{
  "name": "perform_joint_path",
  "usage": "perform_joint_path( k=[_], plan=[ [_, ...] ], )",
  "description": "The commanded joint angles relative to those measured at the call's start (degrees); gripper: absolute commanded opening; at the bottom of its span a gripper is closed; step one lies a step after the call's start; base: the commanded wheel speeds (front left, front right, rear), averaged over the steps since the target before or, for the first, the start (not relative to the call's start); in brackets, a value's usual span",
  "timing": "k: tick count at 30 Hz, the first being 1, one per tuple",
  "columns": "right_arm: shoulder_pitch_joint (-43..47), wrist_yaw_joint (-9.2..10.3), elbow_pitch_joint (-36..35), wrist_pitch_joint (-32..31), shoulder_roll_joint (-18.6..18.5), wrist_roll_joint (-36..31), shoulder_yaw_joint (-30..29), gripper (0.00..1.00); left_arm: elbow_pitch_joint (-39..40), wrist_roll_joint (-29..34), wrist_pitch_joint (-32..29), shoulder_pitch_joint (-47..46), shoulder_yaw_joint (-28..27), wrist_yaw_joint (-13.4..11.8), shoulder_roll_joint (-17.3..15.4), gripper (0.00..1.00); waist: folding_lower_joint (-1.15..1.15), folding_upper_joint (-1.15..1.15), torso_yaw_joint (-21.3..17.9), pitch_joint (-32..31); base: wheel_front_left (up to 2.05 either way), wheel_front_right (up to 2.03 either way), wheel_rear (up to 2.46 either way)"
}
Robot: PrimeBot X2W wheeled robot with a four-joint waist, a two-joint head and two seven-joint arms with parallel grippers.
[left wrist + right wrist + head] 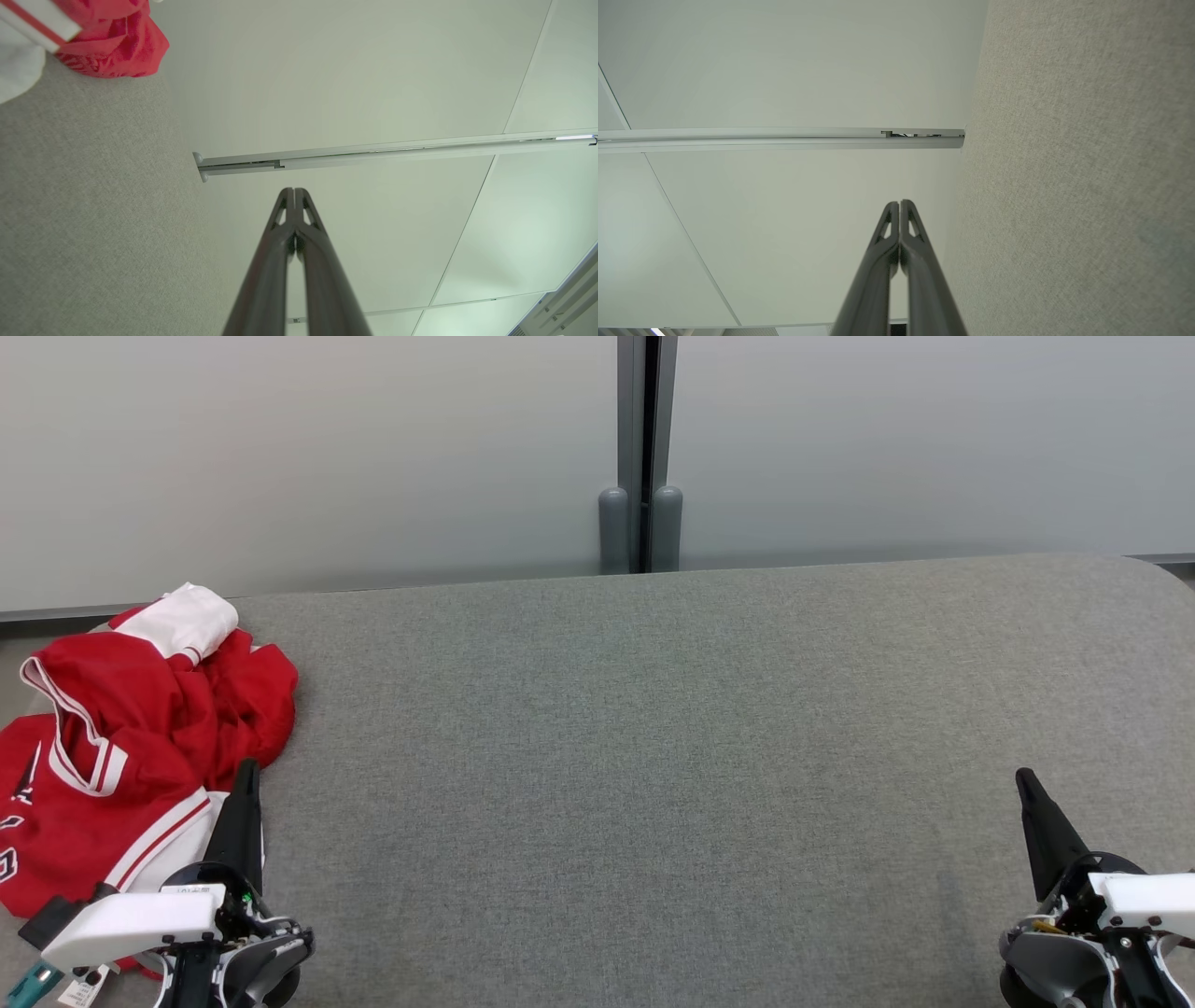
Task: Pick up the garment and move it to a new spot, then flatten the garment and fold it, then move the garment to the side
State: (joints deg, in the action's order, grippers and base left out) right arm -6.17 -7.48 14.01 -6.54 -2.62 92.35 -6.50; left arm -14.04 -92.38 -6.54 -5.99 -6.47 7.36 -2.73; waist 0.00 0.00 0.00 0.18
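tapered fingers (266,280) closed, crumpled red garment (140,747), woven grey surface (653,756)

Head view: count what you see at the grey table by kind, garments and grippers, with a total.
Garments: 1, the red and white garment, crumpled at the table's left end.
Grippers: 2, left gripper and right gripper, both shut, empty.
Total: 3.
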Motion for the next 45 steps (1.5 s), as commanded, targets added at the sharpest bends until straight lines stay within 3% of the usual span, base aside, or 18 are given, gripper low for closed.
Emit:
perform_joint_path(
  k=[1,45],
  plan=[
    [-0.28,-0.02,0.1,-0.15,-0.53,0.14,-0.04,0.0,-0.01,-0.07,-0.14,-0.66,-0.18,0.31,-0.31,0.0,0.0,0.0,0.0,0.0,0.0,0.0,0.0],
    [-0.28,-0.02,0.1,-0.15,-0.53,0.14,-0.04,0.0,-0.01,-0.07,-0.13,-0.66,-0.18,0.31,-0.31,0.0,0.0,0.0,0.0,0.0,0.0,0.0,0.0]
  ],
)
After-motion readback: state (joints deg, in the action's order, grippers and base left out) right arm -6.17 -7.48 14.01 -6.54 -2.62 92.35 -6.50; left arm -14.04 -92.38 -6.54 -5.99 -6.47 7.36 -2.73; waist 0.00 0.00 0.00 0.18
